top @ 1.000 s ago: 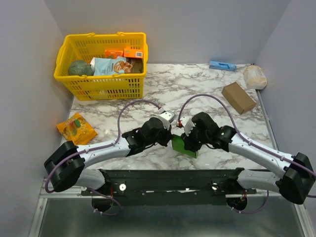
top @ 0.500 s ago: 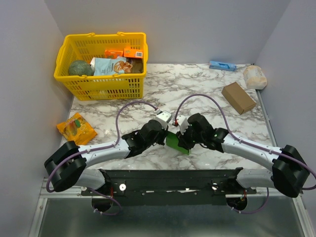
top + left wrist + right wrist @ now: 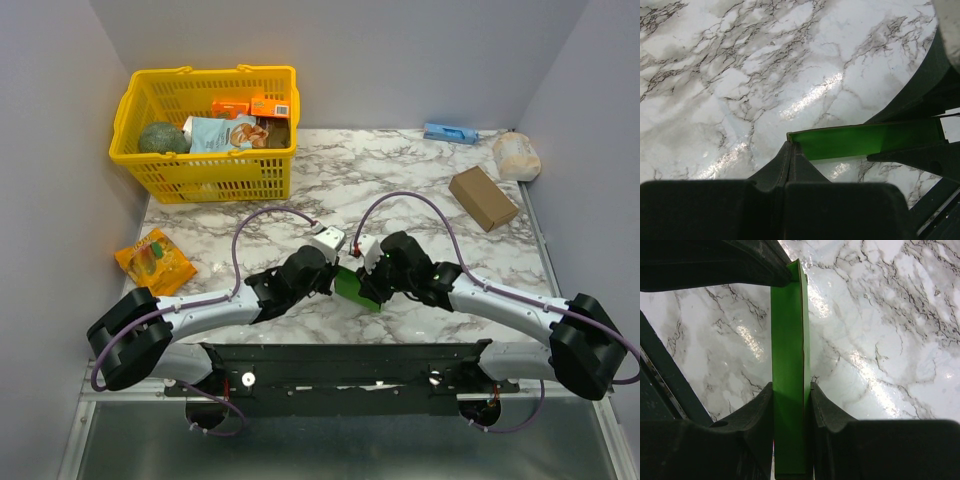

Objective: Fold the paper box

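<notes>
Plain grey walls (image 3: 400, 60), white black-veined marble table (image 3: 390, 170), soft glare on its surface

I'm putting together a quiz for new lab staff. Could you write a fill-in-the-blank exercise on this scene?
The paper box is bright ____.
The left pincer is pinched ____ on one corner of it.
The right pincer holds it between its two ____.
The basket at the table's far left corner is ____.
Missing words: green; shut; fingers; yellow.
</notes>
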Controlling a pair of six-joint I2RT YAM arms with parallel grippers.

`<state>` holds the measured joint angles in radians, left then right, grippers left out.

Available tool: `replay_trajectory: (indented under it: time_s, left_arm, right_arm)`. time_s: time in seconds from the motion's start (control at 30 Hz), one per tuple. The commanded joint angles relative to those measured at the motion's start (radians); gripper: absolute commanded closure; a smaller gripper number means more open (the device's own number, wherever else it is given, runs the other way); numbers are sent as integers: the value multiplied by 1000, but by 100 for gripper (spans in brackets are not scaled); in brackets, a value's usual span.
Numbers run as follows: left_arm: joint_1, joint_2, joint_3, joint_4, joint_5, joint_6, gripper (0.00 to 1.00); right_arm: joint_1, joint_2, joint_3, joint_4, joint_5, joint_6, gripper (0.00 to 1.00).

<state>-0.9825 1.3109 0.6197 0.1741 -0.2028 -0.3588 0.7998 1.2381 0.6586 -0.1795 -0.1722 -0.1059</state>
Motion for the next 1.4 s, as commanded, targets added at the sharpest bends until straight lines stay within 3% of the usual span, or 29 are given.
replay_trajectory:
  time_s: [0.0, 0.37, 0.8, 1.0, 1.1, 1.2, 1.23, 1.27, 1.37]
  left_arm:
    - [-33, 22, -57, -219, 43, 30, 100]
    - [-33, 25, -49, -246, 6, 0, 100]
    - [-33, 87, -54, -320, -52, -150, 100]
    - [-33, 62, -74, -266, -1, -138, 100]
    - [-35, 65, -69, -265, 5, -131, 100]
    - [-35, 50, -71, -268, -3, -126, 100]
    - [-35, 45, -72, -263, -1, -124, 100]
    - [-35, 41, -75, -262, -3, -123, 100]
    - [-38, 37, -72, -259, -3, -120, 100]
  right_arm:
    - [1, -19, 6, 160, 31, 3, 77]
    - [1, -29, 4, 152, 30, 0, 77]
    - [1, -52, -5, 150, 39, -28, 77]
    - [1, -57, 4, 138, 50, -11, 73]
    - [1, -81, 22, 106, 60, 31, 68]
    - [2, -120, 36, 69, 75, 78, 53]
    - [3, -130, 41, 55, 76, 101, 41]
    - [3, -141, 44, 45, 76, 103, 35]
    - [1, -192, 52, 0, 82, 169, 27]
